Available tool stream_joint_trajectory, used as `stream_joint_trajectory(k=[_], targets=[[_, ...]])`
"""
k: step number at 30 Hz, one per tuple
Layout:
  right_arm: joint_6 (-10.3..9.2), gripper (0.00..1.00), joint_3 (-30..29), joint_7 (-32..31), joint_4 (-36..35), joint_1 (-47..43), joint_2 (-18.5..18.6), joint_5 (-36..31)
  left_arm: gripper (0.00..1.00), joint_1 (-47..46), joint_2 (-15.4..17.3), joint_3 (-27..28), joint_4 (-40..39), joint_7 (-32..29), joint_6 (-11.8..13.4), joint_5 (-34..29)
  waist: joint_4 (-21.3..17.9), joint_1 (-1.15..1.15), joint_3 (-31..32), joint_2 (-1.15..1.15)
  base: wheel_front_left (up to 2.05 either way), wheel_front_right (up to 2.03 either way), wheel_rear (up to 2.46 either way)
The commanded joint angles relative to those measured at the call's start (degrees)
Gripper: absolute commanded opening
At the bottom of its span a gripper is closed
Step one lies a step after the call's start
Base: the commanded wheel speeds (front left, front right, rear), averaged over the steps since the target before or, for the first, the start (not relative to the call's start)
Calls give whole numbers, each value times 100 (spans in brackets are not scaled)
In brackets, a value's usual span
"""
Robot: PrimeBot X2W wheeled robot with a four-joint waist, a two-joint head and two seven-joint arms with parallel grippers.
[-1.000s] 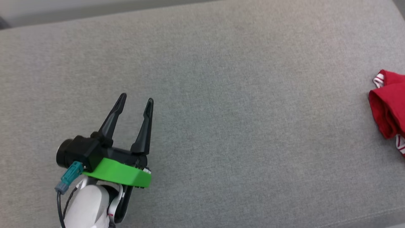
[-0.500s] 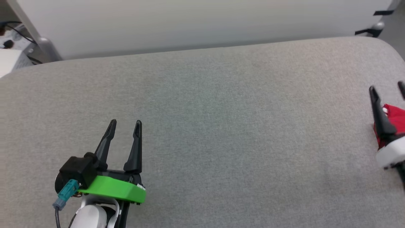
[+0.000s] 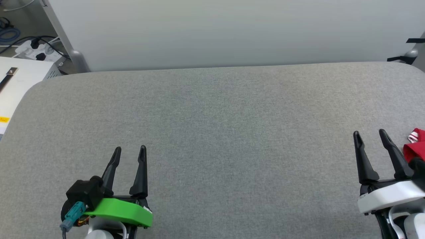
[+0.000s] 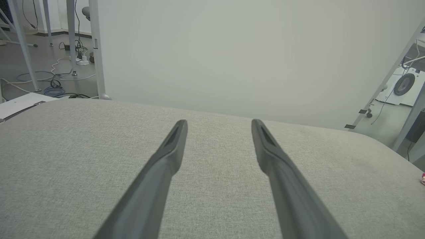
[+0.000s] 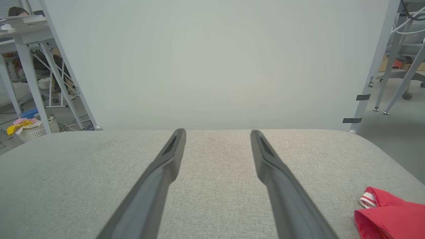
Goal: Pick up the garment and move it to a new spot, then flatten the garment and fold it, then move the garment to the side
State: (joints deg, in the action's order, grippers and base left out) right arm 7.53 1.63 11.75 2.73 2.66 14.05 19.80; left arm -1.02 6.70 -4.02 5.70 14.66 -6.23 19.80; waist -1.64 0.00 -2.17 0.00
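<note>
The bunched red fabric garment, edged with red-and-white striped trim, lay at the far right of the head view on the wide grey fabric-covered worktop, partly hidden behind the right arm's fittings. In the right wrist view the garment sat at the lower right, near the right-hand finger but not touching it. The right tool stood just left of the garment, its two long dark fingers spread apart and gripping nothing. The left tool, carried on a bright green mount, was well apart at the lower left, likewise released and empty, with bare grey cloth between its fingers. A plain pale panel rose behind the worktop's far edge. Past the worktop's upper left corner, a white power strip with dark cables lay on the floor.
</note>
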Motion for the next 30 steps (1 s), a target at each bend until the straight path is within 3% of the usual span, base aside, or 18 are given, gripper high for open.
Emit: stream_joint_trajectory(k=[1,6,26,27,30], targets=[[-4,100,-47,80,37,-74,-76,44,100,81,-43,50,3,33,-32,-29,21,0,10,0,0,0,0],[-4,100,-19,199,77,-158,-208,39,100,130,-98,130,-10,33,-78,-146,56,0,22,0,0,0,0],[-4,100,211,289,218,-166,-151,113,100,233,-256,285,-52,34,-123,-311,92,0,133,0,0,0,0],[0,0,201,259,206,-135,-167,62,0,154,-237,275,-67,-10,-107,-294,93,0,128,0,0,0,0],[0,0,195,226,197,-137,-188,21,0,153,-240,271,-74,-39,-93,-328,94,0,131,0,0,0,0]])
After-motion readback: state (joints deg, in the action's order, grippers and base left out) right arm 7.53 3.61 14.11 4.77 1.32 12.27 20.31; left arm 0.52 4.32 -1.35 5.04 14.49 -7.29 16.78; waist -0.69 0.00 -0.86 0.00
